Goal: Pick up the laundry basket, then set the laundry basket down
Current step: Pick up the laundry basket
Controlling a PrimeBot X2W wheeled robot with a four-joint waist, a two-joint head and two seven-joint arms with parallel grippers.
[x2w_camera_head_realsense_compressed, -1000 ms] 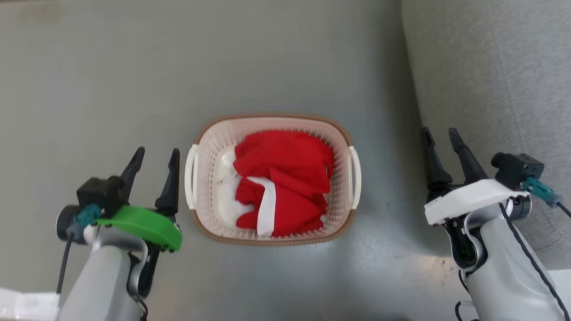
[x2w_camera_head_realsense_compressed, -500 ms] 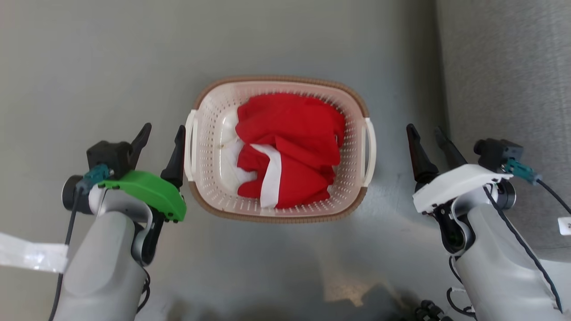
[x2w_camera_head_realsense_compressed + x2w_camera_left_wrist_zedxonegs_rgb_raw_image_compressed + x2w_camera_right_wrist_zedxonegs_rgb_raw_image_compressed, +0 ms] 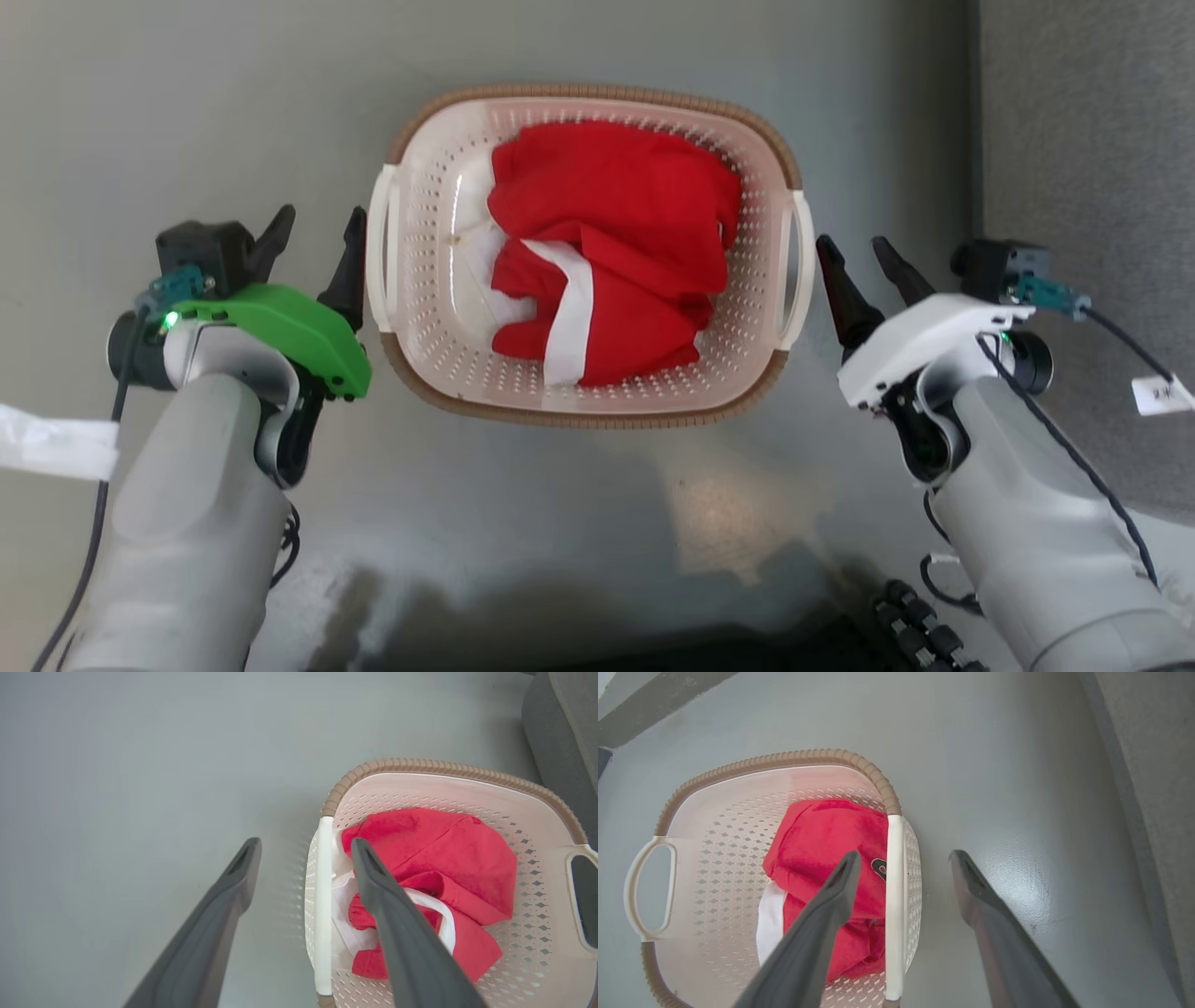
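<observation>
- The laundry basket point(image 3: 588, 91) is sitting on the grey floor point(image 3: 187, 93), centred ahead of the robot and holding a red garment point(image 3: 607, 205); its long axis is running from 9 to 3 o'clock in the head view, with a white loop handle at each end.
- The left handle point(image 3: 323, 896) is lying at 3 o'clock from the left gripper point(image 3: 320, 217), just beside its inner finger; the right handle point(image 3: 894, 896) is lying at 9 o'clock from the right gripper point(image 3: 851, 245), about equally near.
- Both pairs of fingers are standing spread and empty; in each wrist view the handle bar is lining up within the gap, so the coming move is probably calling for a short inward reach; their height over the handles I cannot tell.
- A grey upholstered seat point(image 3: 1083, 140) is lying at 3 o'clock beyond the right arm.
</observation>
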